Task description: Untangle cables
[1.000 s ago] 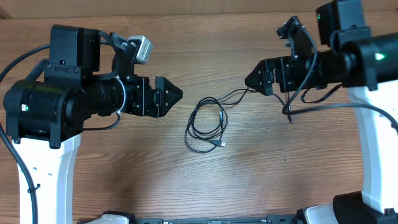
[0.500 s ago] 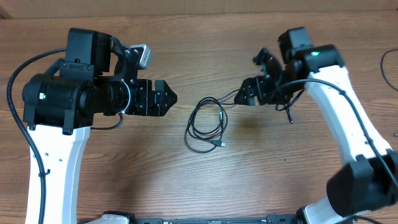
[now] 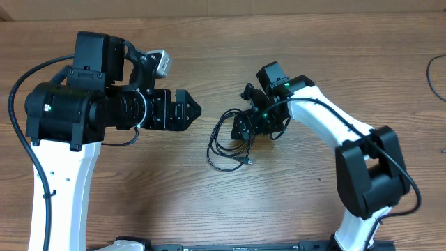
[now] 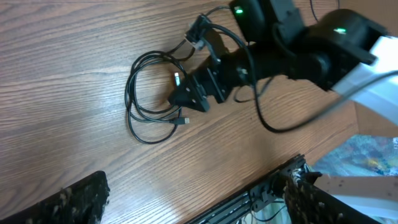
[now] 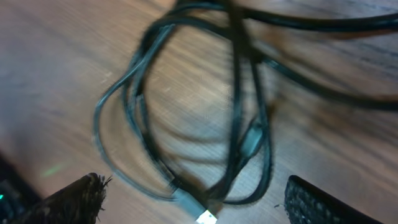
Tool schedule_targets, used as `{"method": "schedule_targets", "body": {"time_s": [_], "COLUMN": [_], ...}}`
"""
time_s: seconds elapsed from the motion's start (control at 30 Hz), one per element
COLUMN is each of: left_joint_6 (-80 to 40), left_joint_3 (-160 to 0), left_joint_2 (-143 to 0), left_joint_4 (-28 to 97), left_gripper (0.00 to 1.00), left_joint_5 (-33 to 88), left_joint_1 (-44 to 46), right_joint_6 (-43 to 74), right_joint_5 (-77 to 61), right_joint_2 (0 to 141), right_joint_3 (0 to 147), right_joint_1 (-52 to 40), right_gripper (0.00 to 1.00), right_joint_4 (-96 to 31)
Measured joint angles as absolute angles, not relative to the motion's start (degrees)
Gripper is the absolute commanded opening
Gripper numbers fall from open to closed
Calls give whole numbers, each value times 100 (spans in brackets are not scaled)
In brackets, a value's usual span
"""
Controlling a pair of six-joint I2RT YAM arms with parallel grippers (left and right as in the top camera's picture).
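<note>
Now right end effector (image 3: pixel 240 128) released, above right edge of looped black cable (image 5: pixel 236 81) on worktop (image 3: pixel 293 202); left end effector (image 3: pixel 192 109) released, left of loop.

The right arm has come down from above the table and moved a little to the left, and the right gripper (image 3: pixel 239 129) now hangs, fingers spread, over the right part of the cables (image 5: pixel 235 68).

Even, bright light; soft shadows; right wrist view motion-blurred.

Top-down overhead, oblique wrist views (cables (image 3: pixel 211 145) shared)
</note>
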State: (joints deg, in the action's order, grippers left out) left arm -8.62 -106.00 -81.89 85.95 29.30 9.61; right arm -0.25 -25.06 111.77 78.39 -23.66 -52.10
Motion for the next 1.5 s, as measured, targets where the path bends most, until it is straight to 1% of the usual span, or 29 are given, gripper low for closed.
{"method": "schedule_targets", "body": {"time_s": [0.03,0.07,0.1,0.13,0.17,0.33,0.5,0.73,0.97,1.03,1.2,1.23,1.33,1.37,1.43,1.5], "left_joint_6": [-862,-864,-864,-864,-864,-867,-867,-867,-867,-871,-882,-882,-893,-891,-906,-904], "left_joint_3": [-10600,-10600,-10600,-10600,-10600,-10600,-10600,-10600,-10600,-10600,-10600,-10600,-10600,-10600,-10600,-10600], "left_joint_2": [-8189,-8189,-8189,-8189,-8189,-8189,-8189,-8189,-8189,-8189,-8189,-8189,-8189,-8189,-8189,-8189], "left_joint_4": [8608,8619,8619,8619,8619,8619,8621,8621,8608,8565,8388,8364,8252,8235,8211,8204], "left_gripper": [91,92,92,92,94,93,94,94,95,97,98,97,80,75,70,68], "left_joint_5": [2932,2934,2934,2934,2934,2934,2934,2936,2936,2934,2932,2932,2934,2934,2936,2934], "left_joint_1": [961,961,961,961,961,961,961,961,961,961,961,961,961,961,961,961], "right_joint_6": [1,10,36,75,128,263,237,82,47,34,27,25,21,19,21,21], "right_joint_5": [-2473,-2445,-2427,-2397,-2377,-2471,-2816,-2906,-2792,-2777,-2768,-2768,-2781,-2808,-2886,-3000], "right_joint_2": [11242,11310,11367,11406,11445,11493,11493,11312,10584,10372,9972,9933,9797,9769,9747,9756], "right_joint_3": [7835,7830,7830,7830,7830,7835,8162,9616,11428,11928,12995,13074,13310,13327,13329,13329], "right_joint_1": [-2357,-2338,-2327,-2322,-2311,-2294,-2285,-2285,-2285,-2285,-2292,-2292,-2292,-2296,-2324,-2386], "right_gripper": [75,50,13,4,4,4,4,4,4,4,4,4,4,4,4,4], "right_joint_4": [-5151,-5096,-5041,-4989,-4950,-4849,-5155,-6114,-7701,-8049,-8962,-9061,-9507,-9614,-9727,-9730]}}
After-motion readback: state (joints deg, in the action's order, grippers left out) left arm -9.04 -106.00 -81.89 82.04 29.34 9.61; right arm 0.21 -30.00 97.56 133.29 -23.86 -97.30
